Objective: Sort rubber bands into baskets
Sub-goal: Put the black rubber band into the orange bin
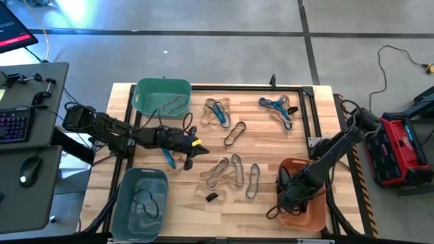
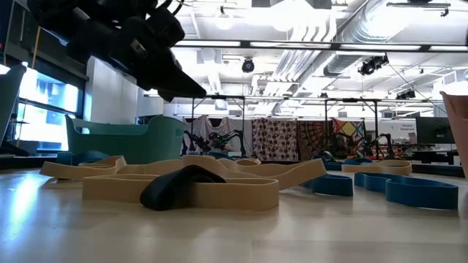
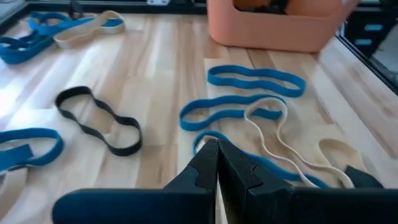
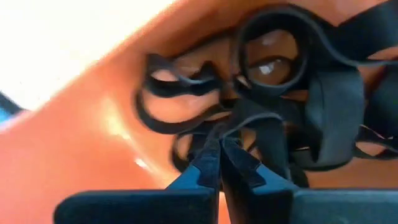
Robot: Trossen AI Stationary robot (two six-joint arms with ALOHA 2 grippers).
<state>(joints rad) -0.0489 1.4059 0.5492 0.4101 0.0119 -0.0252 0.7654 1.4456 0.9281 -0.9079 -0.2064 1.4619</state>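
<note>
While both arms are busy, the wooden surface [image 1: 264,203] is only partly sorted: loose rubber bands [image 1: 230,169] lie scattered across its middle and toward twelve o'clock, tan, blue and black mixed together.

The left end effector [image 1: 190,150] hovers just left of centre, near nine o'clock of the central cluster, its fingers pressed together. A blue band [image 1: 168,159] lies right beside it, but I cannot tell whether the tips pinch it. Its wrist camera looks out over blue, black and tan loops toward the orange basket [image 3: 273,28], so it seems poised to pick from that heap.

The right end effector [image 4: 221,149] is dipped inside the orange basket at about five o'clock, fingers closed with the tips down among black bands [image 4: 292,118] piled there. That basket evidently collects the black ones, and the arm reaches deep probably to drop a band well below the rim.

The teal-green basket [image 1: 163,87] at eleven o'clock holds a tan loop; the grey-blue basket [image 1: 139,203] at seven o'clock holds a dark loop or two. The baskets sit at the surface's edges, leaving the middle free for picking.
</note>
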